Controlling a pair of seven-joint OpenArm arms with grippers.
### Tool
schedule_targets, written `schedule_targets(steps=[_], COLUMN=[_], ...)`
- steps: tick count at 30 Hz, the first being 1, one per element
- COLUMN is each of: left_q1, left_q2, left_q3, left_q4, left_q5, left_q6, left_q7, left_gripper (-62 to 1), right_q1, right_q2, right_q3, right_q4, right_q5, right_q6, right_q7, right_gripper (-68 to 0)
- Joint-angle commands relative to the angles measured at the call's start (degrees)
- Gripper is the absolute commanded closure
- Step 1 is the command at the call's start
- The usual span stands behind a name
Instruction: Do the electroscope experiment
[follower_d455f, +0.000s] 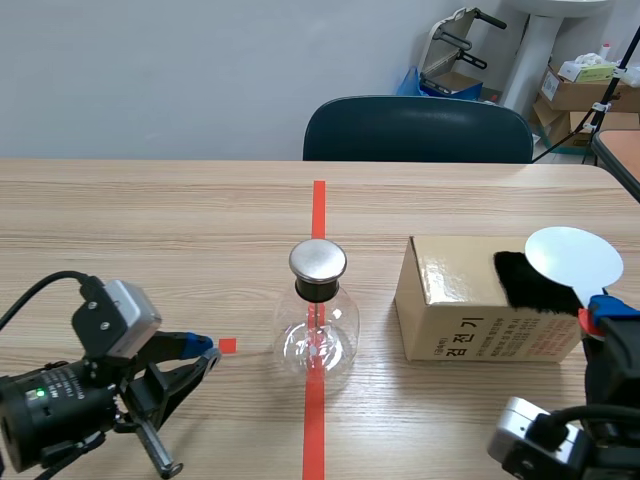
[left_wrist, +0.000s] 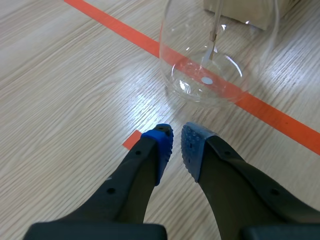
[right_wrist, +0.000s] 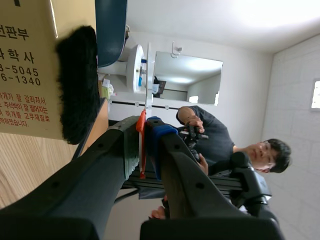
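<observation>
Your right gripper (right_wrist: 145, 131) is clamped on the orange handle of a white disc (follower_d455f: 573, 258), by the black fur (follower_d455f: 530, 282) on a cardboard box (follower_d455f: 450, 300). The glass electroscope (follower_d455f: 317, 325) stands mid-table on the red tape. Your left gripper (left_wrist: 176, 142), fingers nearly together and empty, sits near it. A low or hurried swing of the disc could likely topple the flask.

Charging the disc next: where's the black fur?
The black fur lies on the cardboard box, right of the flask in the scene view, by the white disc in the right gripper.

The left wrist view cuts off the top of the flask (left_wrist: 200, 85); the white disc (follower_d455f: 573, 258) hides some black fur (follower_d455f: 528, 282).
</observation>
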Motion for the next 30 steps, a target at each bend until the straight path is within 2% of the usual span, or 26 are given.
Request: schedule_targets(steps=[1, 5, 7, 12, 19, 24, 30], left_q1=[1.49, 5.51, 7.91, 13.77, 20.15, 23.93, 24.92], left_q2=[-1.90, -6.60, -9.16, -15.15, -22.21, -26.82, -27.89], left_q3=[-0.44, -0.44, -0.44, -0.44, -0.44, -0.44, -0.44], left_q4=[3.28, 7.96, 10.21, 15.39, 21.35, 24.61, 25.86], left_q5=[-0.68, -2.93, -3.85, -6.45, -8.35, -10.67, -10.67], left_q6=[-0.17, -0.46, -0.61, -0.61, -0.57, -0.57, -0.57], left_q7=[-1.92, -5.35, -7.56, -12.81, -19.26, -24.17, -24.11], left_gripper=[-15.9, -29.4, -32.7, -33.1, -33.3, -33.3, -33.3], right_q1=[0.94, 2.34, 3.65, 6.91, 11.06, 13.44, 15.43], right_q2=[-0.33, -2.10, -2.67, -2.62, -2.64, -2.60, -2.47], right_q3=[1.51, 5.77, 7.28, 9.49, 12.63, 14.23, 15.32], right_q4=[1.40, 0.61, -0.61, -4.70, -11.58, -15.67, -19.21], right_q5=[2.16, 6.86, 8.22, 13.00, 15.50, 16.28, 16.17], right_q6=[-3.34, -3.34, -3.34, -3.34, -3.34, -3.34, -3.34], right_q7=[2.95, 11.85, 14.93, 21.84, 29.46, 32.02, 32.85], right_gripper=[-0.5, -0.5, -0.5, -0.5, -0.5, -0.5, -0.4])
